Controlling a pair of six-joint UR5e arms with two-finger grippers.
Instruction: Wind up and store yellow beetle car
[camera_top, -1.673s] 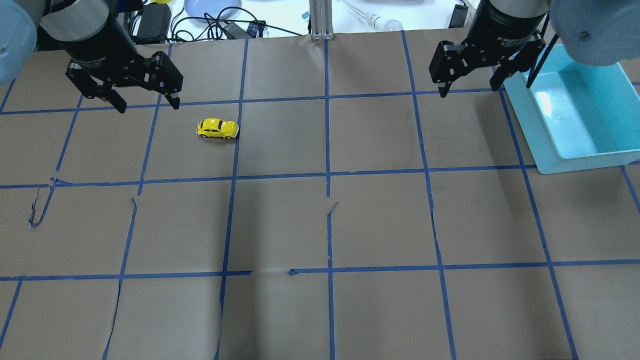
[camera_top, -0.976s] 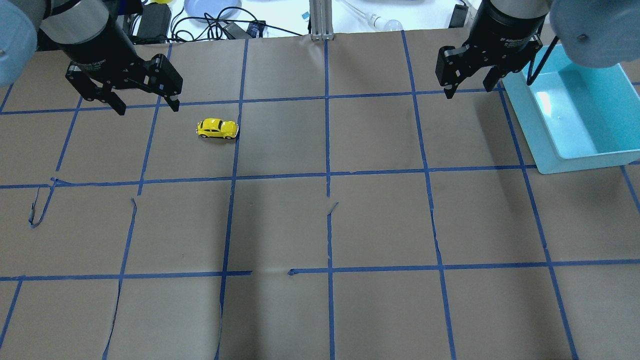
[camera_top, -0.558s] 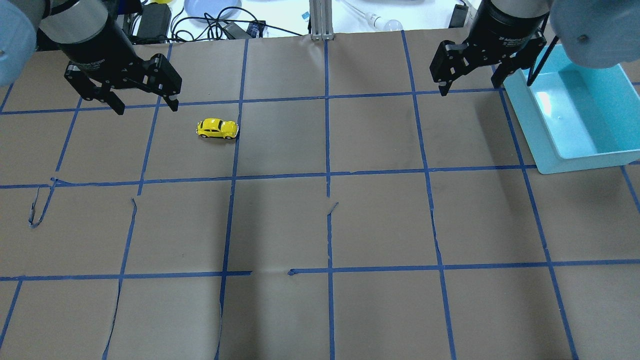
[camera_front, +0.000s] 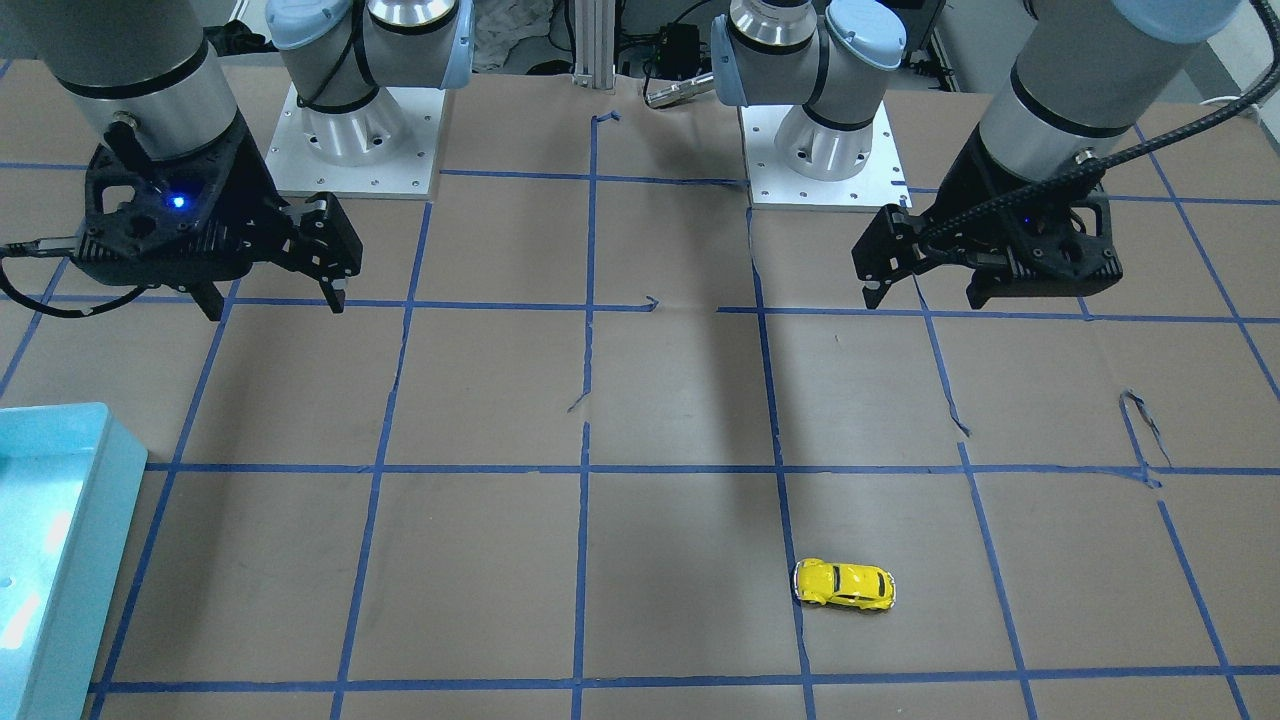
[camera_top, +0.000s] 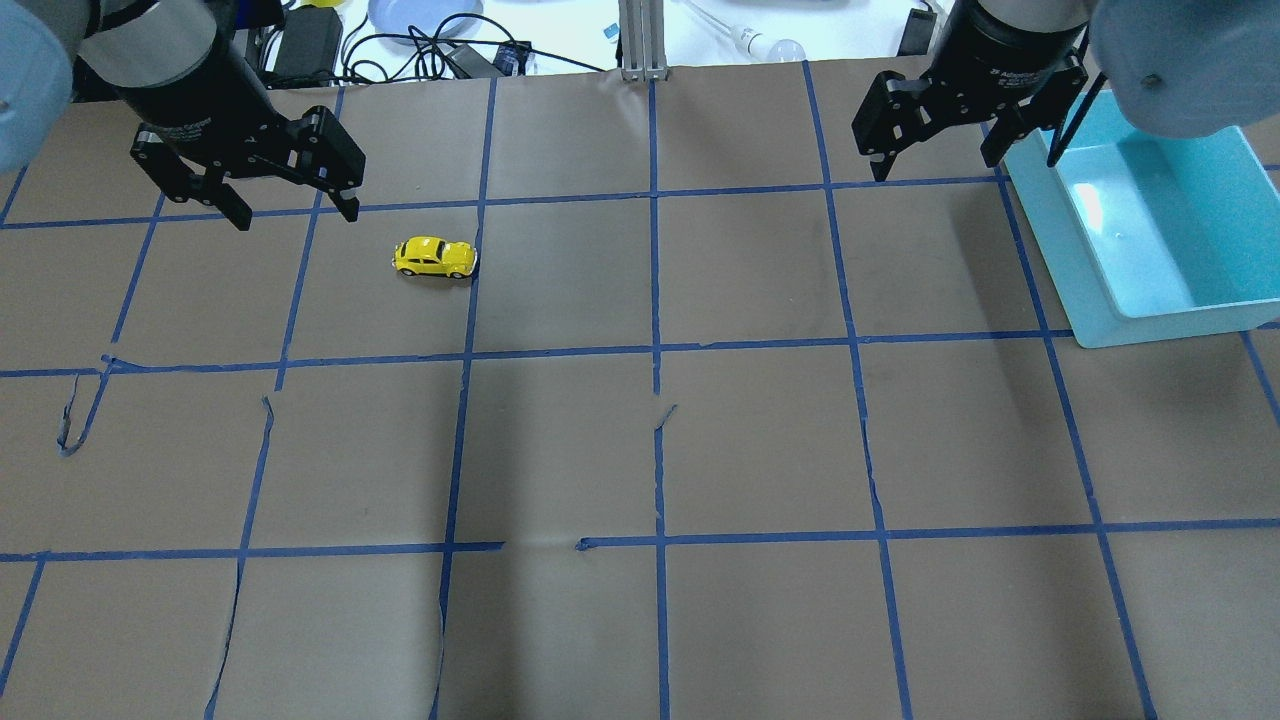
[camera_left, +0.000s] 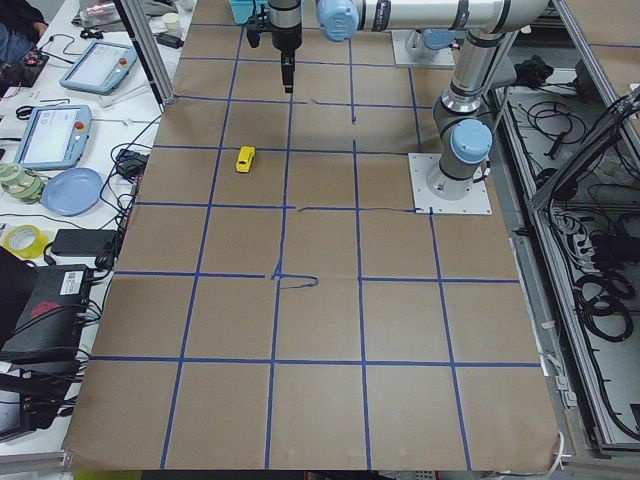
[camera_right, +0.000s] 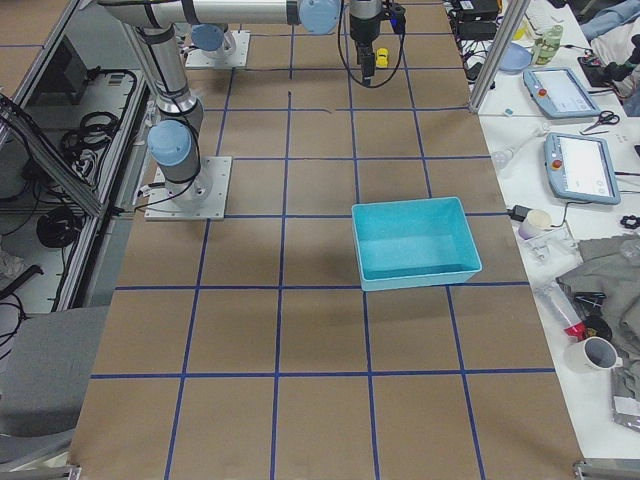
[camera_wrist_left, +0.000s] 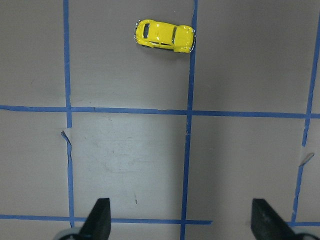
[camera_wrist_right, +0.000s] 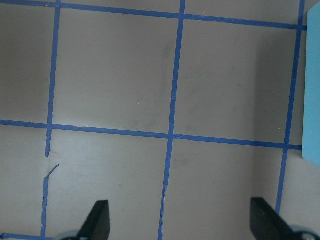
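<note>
car: yellow beetle car on its wheels, one end touching a blue tape line, nothing gripping it
left gripper: wide open, empty, car at roughly 4 o'clock seen overhead
right gripper: wide open, empty, beside the teal bin
tip: probably straddle the car's sides, centred, before closing

The teal bin sits on the table, well apart from the yellow beetle car.
</note>
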